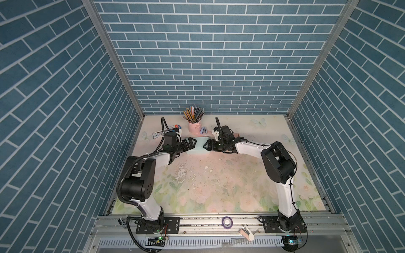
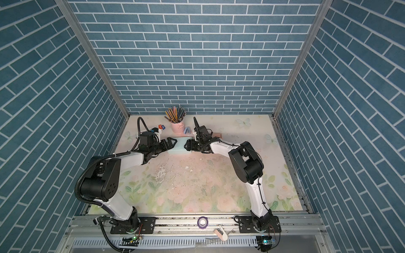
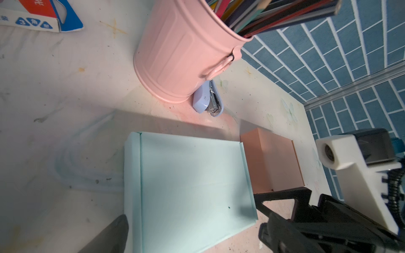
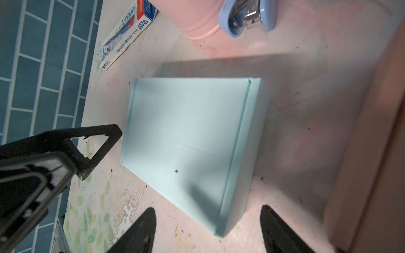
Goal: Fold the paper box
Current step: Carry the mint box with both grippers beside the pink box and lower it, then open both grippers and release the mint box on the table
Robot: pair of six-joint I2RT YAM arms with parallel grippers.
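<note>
The box (image 1: 200,143) mid-frame looks light and bendy; pinch its thin side edges softly. Left tool (image 1: 192,145) and right tool (image 1: 206,146) are spread, empty.

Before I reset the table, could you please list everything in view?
Box: 1, mint, closed, far middle of the table, between the hands.
Bucket: 1, pink, behind the box.
Pencils: many, mixed colours, in the bucket.
Stapler: 1, blue, beside the bucket.
Carton: 1, white, red and blue, far left.
Peach box: 1, peach, right of the mint one.
Tape roll: 1, purple, front rail.
White piece: 1, white, front rail; cannot tell what.
Table: 1, floral.
Left hand: 1, black, open, at the box's left end.
Right hand: 1, black, open, at its right end.
</note>
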